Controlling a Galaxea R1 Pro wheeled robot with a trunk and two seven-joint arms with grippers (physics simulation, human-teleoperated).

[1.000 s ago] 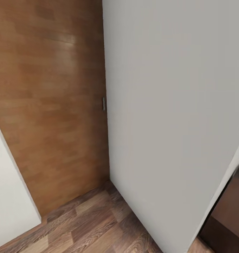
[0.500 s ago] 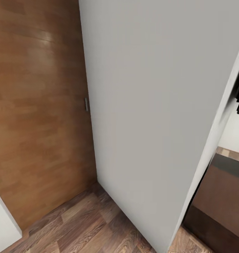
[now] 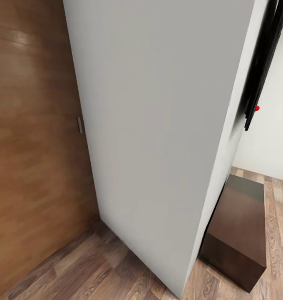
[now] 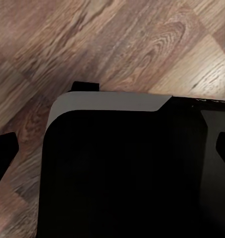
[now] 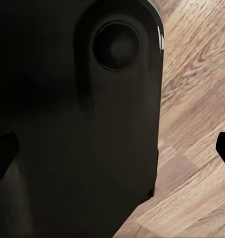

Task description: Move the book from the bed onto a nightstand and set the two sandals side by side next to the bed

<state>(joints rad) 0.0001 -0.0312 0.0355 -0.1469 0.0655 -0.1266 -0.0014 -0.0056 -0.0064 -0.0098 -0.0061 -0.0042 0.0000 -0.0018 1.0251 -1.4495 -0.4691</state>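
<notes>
A black robot body point(image 5: 78, 124) looms over wood-plank floor point(image 5: 196, 99).

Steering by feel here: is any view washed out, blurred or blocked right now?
Head view: evenly lit, sharp; faint sheen on the wooden door top left, soft shading along the white wall edge, dull reflection on the dark cabinet. Both wrist views: largely blocked by the robot's own black body, wood floor grain slightly soft.

In the head view the grey wall panel point(image 3: 158, 137) stands left of the near end of the long dark-brown cabinet point(image 3: 239, 227) and part of a black frame point(image 3: 262, 62) cut off at the top edge, beside a red spot point(image 3: 256, 108) too small to identify.
</notes>
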